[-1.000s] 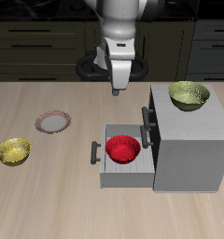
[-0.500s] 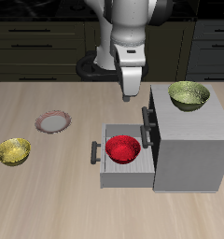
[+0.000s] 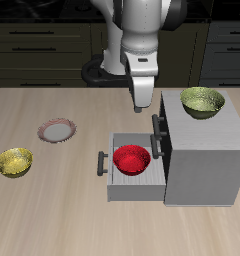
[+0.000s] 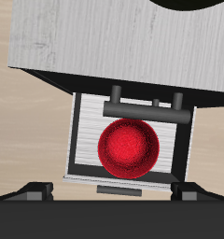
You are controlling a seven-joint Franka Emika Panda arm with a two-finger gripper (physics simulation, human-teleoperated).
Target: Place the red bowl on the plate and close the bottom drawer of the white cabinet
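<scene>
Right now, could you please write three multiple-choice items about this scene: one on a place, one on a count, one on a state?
1. Where is the red bowl?
A. in the bottom drawer
B. on the plate
C. on top of the white cabinet

2. How many yellow-green bowls are there?
A. one
B. two
C. three

3. The bottom drawer is:
A. shut
B. pulled out
C. removed

Answers:
1 A, the bowl sits in the drawer tray.
2 B, one on the cabinet, one on the table.
3 B, its tray juts out from the cabinet.
</scene>
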